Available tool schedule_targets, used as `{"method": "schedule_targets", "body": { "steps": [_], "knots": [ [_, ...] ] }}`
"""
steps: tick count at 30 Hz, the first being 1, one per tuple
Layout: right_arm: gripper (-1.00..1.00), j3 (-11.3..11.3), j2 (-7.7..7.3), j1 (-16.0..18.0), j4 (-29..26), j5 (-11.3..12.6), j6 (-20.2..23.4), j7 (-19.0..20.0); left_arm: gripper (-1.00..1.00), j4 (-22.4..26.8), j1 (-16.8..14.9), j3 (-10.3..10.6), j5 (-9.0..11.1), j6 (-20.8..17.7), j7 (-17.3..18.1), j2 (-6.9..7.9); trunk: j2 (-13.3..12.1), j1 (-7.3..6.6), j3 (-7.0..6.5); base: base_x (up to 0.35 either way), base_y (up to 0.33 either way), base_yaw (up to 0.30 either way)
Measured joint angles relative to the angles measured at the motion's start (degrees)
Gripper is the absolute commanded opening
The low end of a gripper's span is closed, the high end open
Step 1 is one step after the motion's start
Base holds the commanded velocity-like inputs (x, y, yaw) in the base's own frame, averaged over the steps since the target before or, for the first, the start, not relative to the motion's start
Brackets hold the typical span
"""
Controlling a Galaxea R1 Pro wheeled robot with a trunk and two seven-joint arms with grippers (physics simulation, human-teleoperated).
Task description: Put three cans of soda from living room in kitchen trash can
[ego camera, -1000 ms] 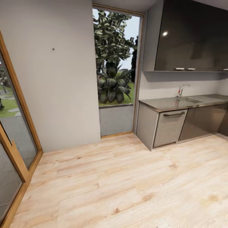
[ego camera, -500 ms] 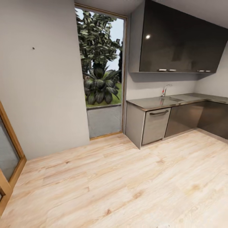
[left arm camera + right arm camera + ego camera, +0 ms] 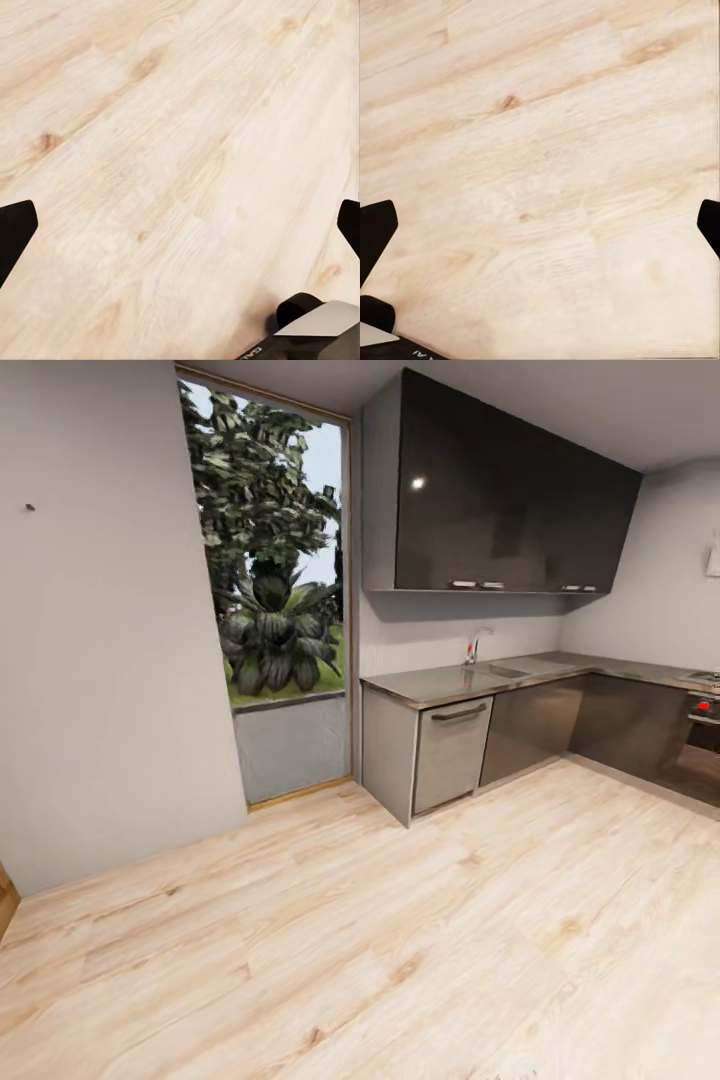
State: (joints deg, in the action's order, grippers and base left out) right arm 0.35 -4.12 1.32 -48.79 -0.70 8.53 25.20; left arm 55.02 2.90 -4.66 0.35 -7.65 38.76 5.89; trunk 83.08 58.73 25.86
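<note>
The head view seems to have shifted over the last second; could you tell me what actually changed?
The camera turned right: the window, counter and wall cabinets slid left in the picture, and the kitchen's far corner came into view. Nothing in the room itself moved. Both grippers, left and right, hang open over bare wood floor.

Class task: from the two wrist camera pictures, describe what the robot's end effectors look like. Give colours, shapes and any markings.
Left end effector: two black fingertips with angled, blunt tips, at opposite edges of the picture. Right end effector: fingertips of the same black, angled shape. Each wrist view also shows a rounded black and pale grey robot part with partial white lettering, too cropped to read. No cables are visible.
</note>
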Motion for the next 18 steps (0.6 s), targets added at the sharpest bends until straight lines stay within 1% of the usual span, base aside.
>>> {"method": "schedule_targets", "body": {
  "steps": [18],
  "knots": [
    [1.00, 0.00, -0.01, 0.00, 0.01, 0.00, 0.03, 0.03, 1.00, 0.00, 0.00, 0.00, 0.00, 0.00, 0.00, 0.00, 0.00, 0.00, -0.05, 0.000, 0.000, -0.269]
  ]
}}
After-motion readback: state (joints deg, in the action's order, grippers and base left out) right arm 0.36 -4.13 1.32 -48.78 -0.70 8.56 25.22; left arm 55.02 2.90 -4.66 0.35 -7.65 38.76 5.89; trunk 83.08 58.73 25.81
